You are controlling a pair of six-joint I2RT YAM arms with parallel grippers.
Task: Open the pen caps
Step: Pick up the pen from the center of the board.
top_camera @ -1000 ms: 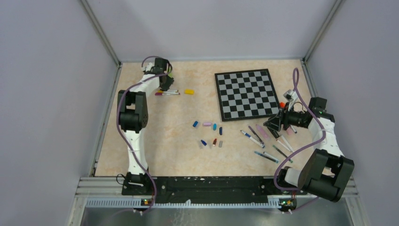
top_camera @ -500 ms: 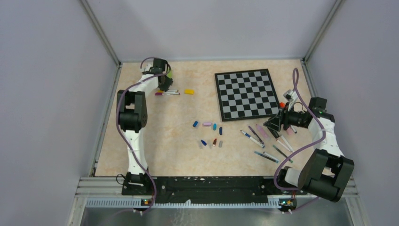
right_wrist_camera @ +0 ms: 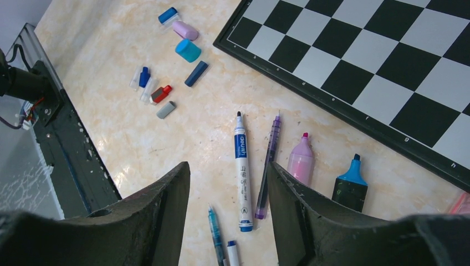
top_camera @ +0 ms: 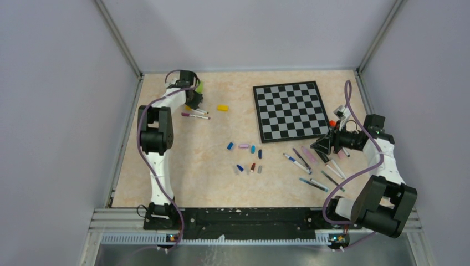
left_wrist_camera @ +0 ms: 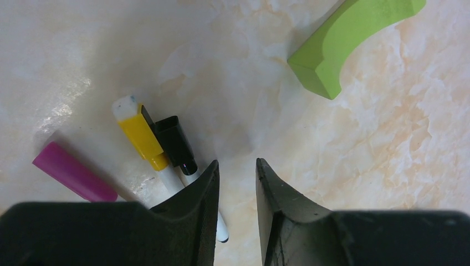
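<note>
Three capped pens lie under my left gripper [left_wrist_camera: 237,172]: a yellow-capped pen [left_wrist_camera: 138,130], a black-capped pen [left_wrist_camera: 174,144] and one with a magenta cap [left_wrist_camera: 72,172]. The black-capped pen's white barrel runs beneath the left finger [left_wrist_camera: 205,188]. The jaws stand a little apart with only table between them. In the top view this gripper [top_camera: 193,102] is at the far left, over the pens [top_camera: 195,115]. Loose pen caps [top_camera: 246,158] lie mid-table. My right gripper [right_wrist_camera: 228,172] hangs open above several uncapped pens: a white pen [right_wrist_camera: 241,172], a purple pen [right_wrist_camera: 268,166] and a pink highlighter [right_wrist_camera: 301,160].
A green curved block [left_wrist_camera: 349,39] lies just beyond the left gripper. A yellow block [top_camera: 223,108] sits to its right. The chessboard [top_camera: 289,111] fills the far right middle, its edge close to the right gripper [top_camera: 322,146]. A blue highlighter [right_wrist_camera: 349,183] lies by the board.
The pens under the left gripper have swung from level to slanted, their right ends nearer me. The left jaws have narrowed slightly. The right arm has not moved.
</note>
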